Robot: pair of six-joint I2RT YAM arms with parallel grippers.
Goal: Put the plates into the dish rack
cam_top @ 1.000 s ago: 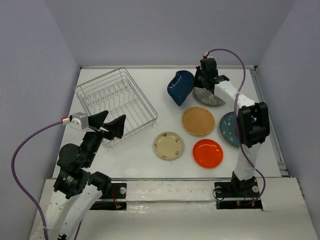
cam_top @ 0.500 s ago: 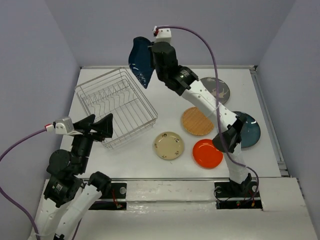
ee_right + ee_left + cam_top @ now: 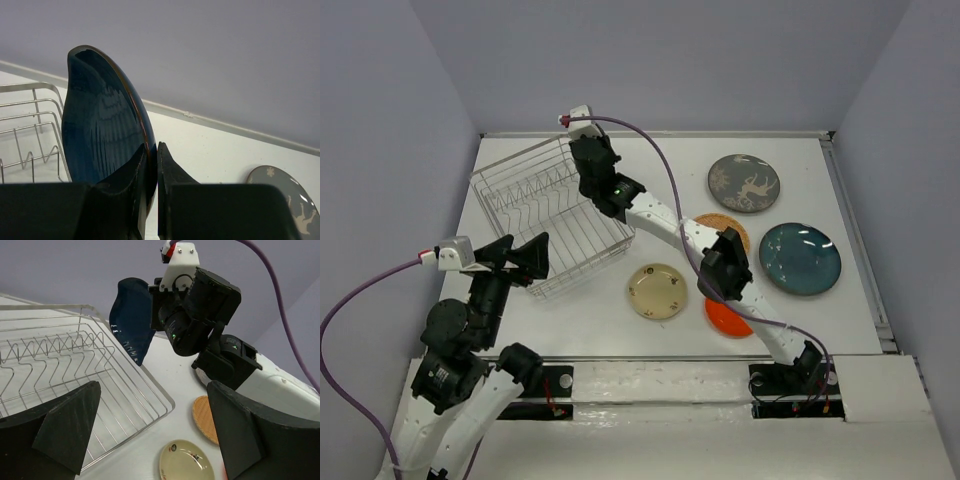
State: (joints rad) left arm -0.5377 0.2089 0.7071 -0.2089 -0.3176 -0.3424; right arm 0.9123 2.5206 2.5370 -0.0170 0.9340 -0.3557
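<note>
My right gripper [image 3: 586,160] is shut on the rim of the navy blue plate [image 3: 102,132] and holds it upright over the back right part of the silver wire dish rack [image 3: 585,265]. The left wrist view shows the plate [image 3: 131,317] above the rack's rim [image 3: 150,385], not touching the wires. My left gripper [image 3: 520,262] is open and empty at the rack's near left corner. On the table lie the grey patterned plate [image 3: 744,183], the teal plate [image 3: 800,258], the cream plate [image 3: 657,291], the tan wooden plate [image 3: 732,228] and the orange-red plate [image 3: 718,312]. The right arm partly covers the last two.
The rack holds no plates and its upright tines [image 3: 535,185] run along the back half. The right arm stretches diagonally across the table from its base [image 3: 800,375] to the rack. Grey walls enclose the table on three sides.
The right arm has carried the navy plate from the back right, high across the table, and down over the rack. The left gripper drew back and lowered slightly, still open.
</note>
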